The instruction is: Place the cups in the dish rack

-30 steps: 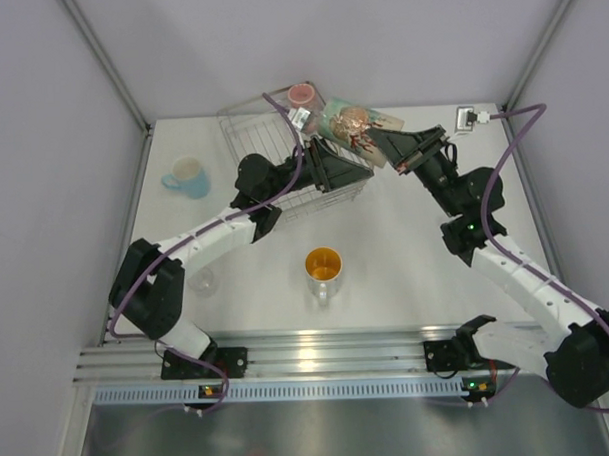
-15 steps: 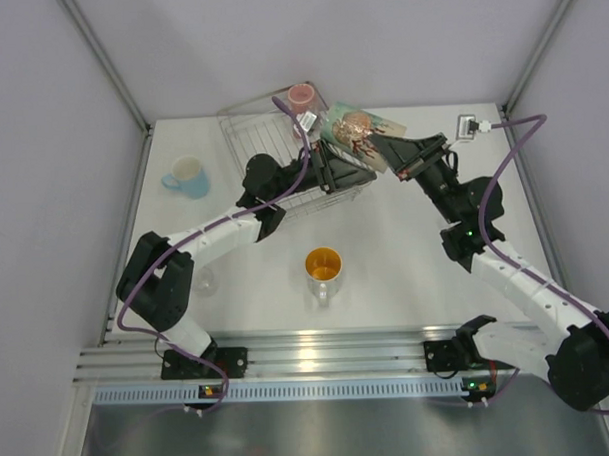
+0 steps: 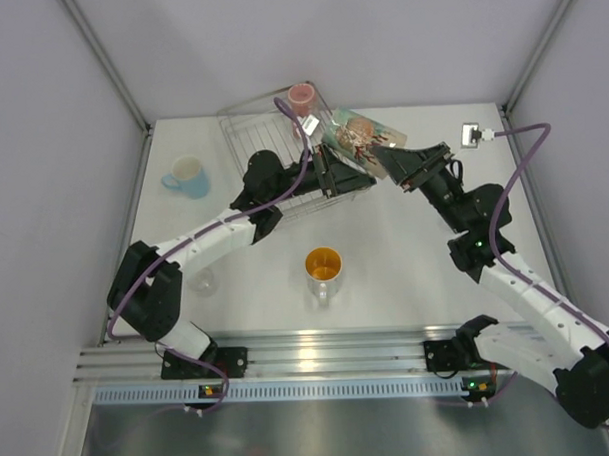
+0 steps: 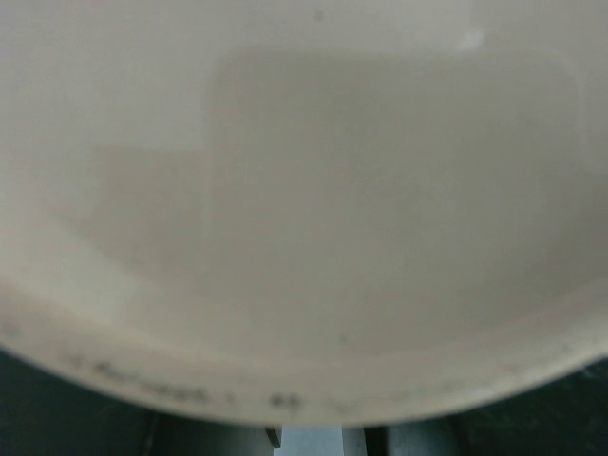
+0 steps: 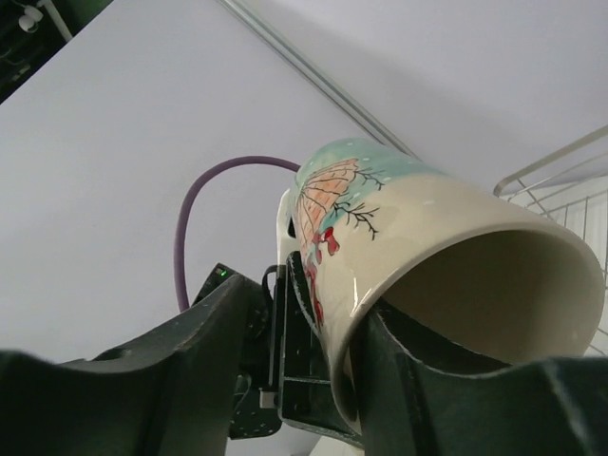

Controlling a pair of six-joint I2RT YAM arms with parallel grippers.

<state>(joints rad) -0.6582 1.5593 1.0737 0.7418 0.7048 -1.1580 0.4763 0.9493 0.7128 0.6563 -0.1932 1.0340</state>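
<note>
Painted mug (image 3: 361, 134): off the counter (image 3: 406, 254), lying on its side, upper centre of the overhead frame, over the right-hand edge of the dish rack (image 3: 249, 140).

Right tool (image 3: 400, 165) is letting go of the rim. In the right wrist view one finger sits outside the wall and the other in the mouth, opening wider than the wall's thickness. The mouth faces that wrist; the base points away, up and left toward the rack.

Left tool (image 3: 328, 175): over the rack's right part, at the mug's lower left. Its own camera shows only blurred cream glaze (too close), so you cannot tell how far it is open, but it most likely holds the mug.

Relation to watch: the rack's open grid lies left of the mug in the overhead frame, along the line the base points. The left arm is taking the load, so the next move looks like yours on the right arm: let go, then back off.

Not yet loaded: light blue cup (image 3: 187, 177) at left, orange-lined mug (image 3: 324, 265) at centre.
</note>
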